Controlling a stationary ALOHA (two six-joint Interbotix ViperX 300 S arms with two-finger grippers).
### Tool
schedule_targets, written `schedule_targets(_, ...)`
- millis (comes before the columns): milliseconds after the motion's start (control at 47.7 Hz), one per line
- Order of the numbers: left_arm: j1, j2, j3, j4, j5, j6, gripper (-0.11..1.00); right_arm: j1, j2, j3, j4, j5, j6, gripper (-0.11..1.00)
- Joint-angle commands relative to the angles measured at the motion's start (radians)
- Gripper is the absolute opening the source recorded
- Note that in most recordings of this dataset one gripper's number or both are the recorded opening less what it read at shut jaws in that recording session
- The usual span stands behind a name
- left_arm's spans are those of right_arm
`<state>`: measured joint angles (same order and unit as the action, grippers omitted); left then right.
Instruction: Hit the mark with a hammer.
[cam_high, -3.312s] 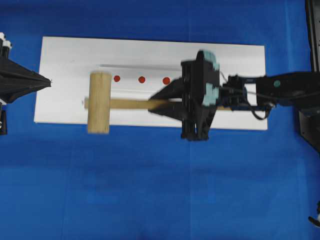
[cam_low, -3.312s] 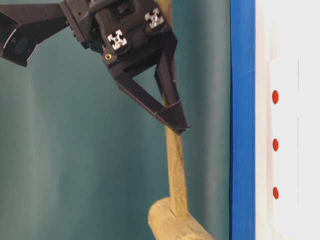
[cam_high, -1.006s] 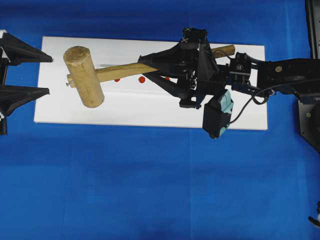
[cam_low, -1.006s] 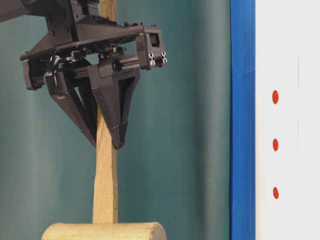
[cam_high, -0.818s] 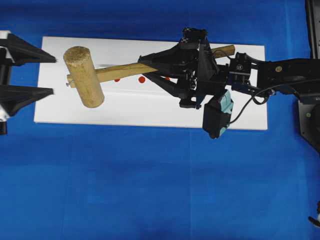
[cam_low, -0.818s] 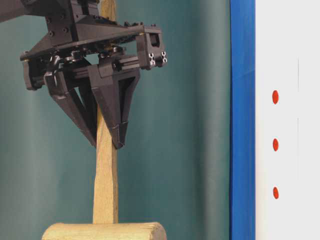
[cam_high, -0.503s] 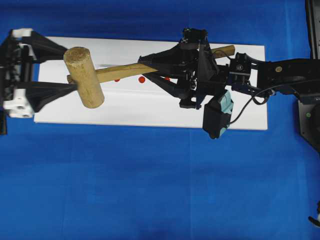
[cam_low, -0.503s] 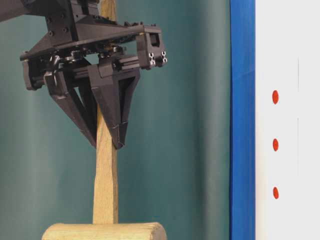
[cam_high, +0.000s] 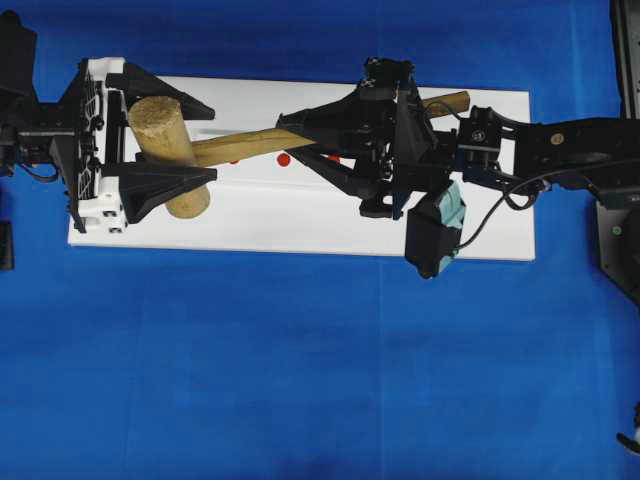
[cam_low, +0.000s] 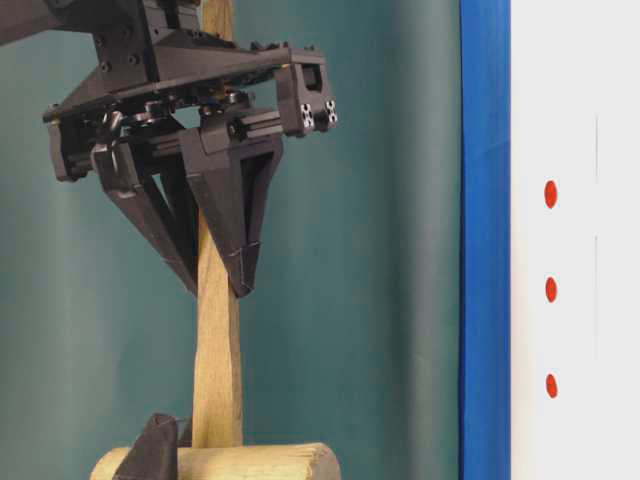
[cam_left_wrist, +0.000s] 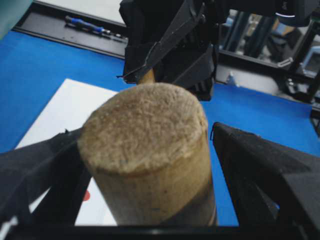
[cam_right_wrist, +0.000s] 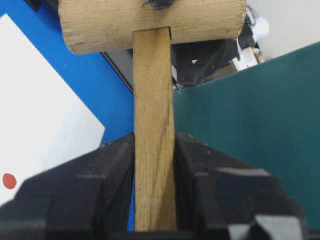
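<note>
The left pincer (cam_high: 175, 137) had moved in, fingers spread either side of the hammer (cam_high: 165, 142) head. The right pincer (cam_high: 300, 140) pinched the handle above the white board (cam_high: 300, 215).

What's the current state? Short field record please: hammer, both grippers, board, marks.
hammer: wooden mallet, held off the board, handle running right from the head
right gripper: shut on the hammer handle, partway along it
left gripper: jaws wide, one on each side of the hammer head; contact cannot be told
board: white board on the blue cloth
marks: red dots in a row on the board; three in the table-level view, partly hidden overhead
</note>
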<state>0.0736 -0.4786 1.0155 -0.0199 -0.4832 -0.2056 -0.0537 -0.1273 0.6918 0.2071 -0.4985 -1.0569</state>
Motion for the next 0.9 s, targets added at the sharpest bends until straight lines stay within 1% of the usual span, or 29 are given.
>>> schedule_targets(0, 0.003, -0.005, -0.025, -0.002, -0.003, -0.009, 0.9, -0.002, -0.035, -0.023, 0.002, -0.008, 0.002, 0.1)
schedule_targets(63, 0.003, -0.006, -0.023, -0.002, 0.003, -0.035, 0.84, -0.002, -0.035, -0.025, 0.003, -0.008, 0.003, 0.1)
schedule_targets(126, 0.003, -0.008, -0.02, 0.0, 0.003, -0.046, 0.68, -0.002, -0.035, -0.025, 0.003, -0.008, 0.005, 0.09)
schedule_targets(189, 0.002, -0.009, -0.018, 0.0, 0.003, -0.048, 0.5, -0.003, -0.035, -0.025, 0.005, -0.008, 0.006, 0.1)
schedule_targets(210, 0.0, -0.009, -0.018, 0.0, 0.005, -0.046, 0.45, -0.003, -0.035, -0.025, 0.005, -0.008, 0.006, 0.09)
schedule_targets(231, -0.002, -0.009, -0.017, 0.002, 0.003, -0.046, 0.43, -0.002, -0.035, -0.025, 0.005, -0.008, 0.008, 0.1)
schedule_targets(419, -0.002, -0.009, -0.017, 0.002, 0.005, -0.044, 0.43, -0.003, -0.035, -0.026, 0.006, 0.0, 0.011, 0.1)
schedule_targets(650, -0.002, -0.012, -0.014, 0.002, 0.008, -0.046, 0.43, -0.003, -0.035, -0.028, 0.006, 0.04, 0.012, 0.11)
schedule_targets(692, -0.002, -0.012, -0.014, 0.002, 0.009, -0.046, 0.43, -0.003, -0.035, -0.028, 0.008, 0.041, 0.012, 0.16)
schedule_targets(734, 0.0, -0.012, -0.014, 0.0, 0.011, -0.044, 0.43, -0.003, -0.035, -0.028, 0.011, 0.043, 0.014, 0.24)
schedule_targets(776, -0.002, -0.012, -0.014, 0.002, 0.011, -0.044, 0.43, -0.003, -0.035, -0.028, 0.018, 0.043, 0.018, 0.35)
schedule_targets(881, -0.002, -0.014, -0.014, 0.002, 0.015, -0.043, 0.43, -0.002, -0.038, -0.026, 0.035, 0.041, 0.028, 0.68)
